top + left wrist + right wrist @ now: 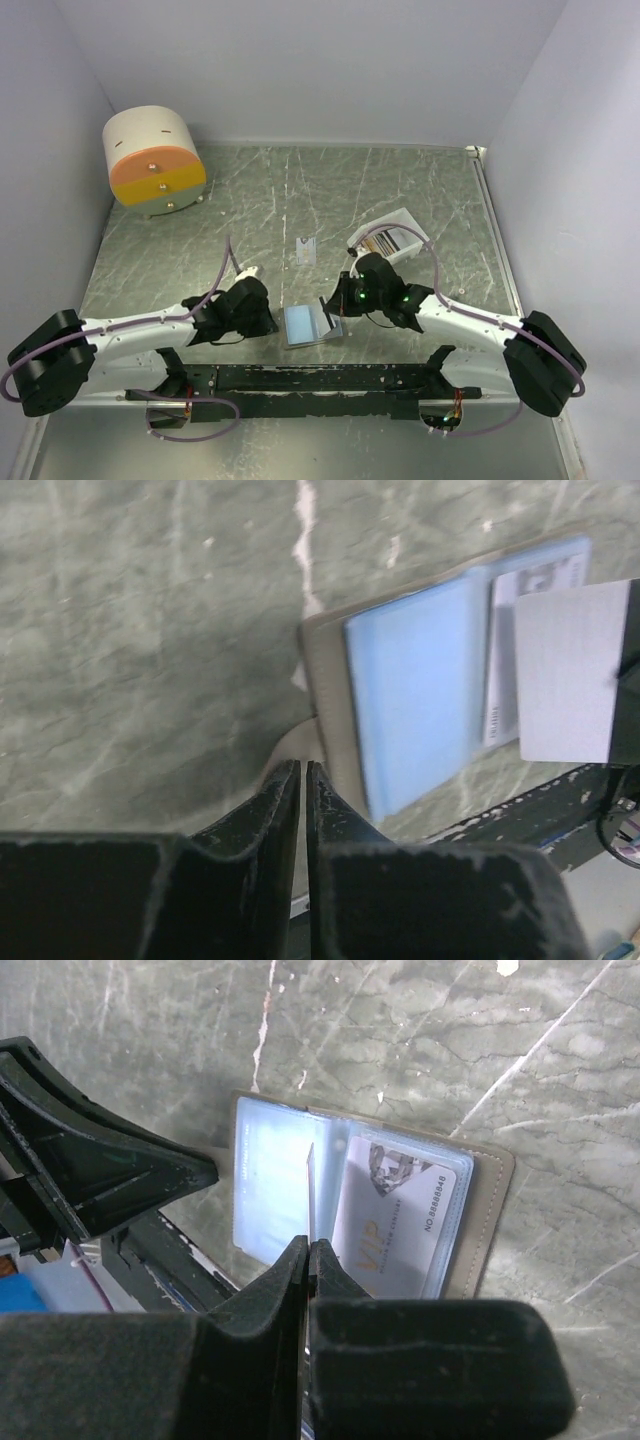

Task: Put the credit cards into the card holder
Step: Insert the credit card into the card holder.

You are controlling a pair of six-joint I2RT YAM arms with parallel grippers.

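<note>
Nearest, my right jaws clamp a grey-white credit card (570, 675) edge-down above the open card holder (415, 685) mid-frame, likely aimed at its empty pocket. My left jaws, nearly together beside its snap tab (288, 748), may steady it; I cannot tell if they grip.

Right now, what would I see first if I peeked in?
The open card holder, light blue inside, lies at the near middle between both arms. The right gripper pinches a pale credit card over it. A small cream-and-orange chest of drawers stands in the far left corner.
</note>
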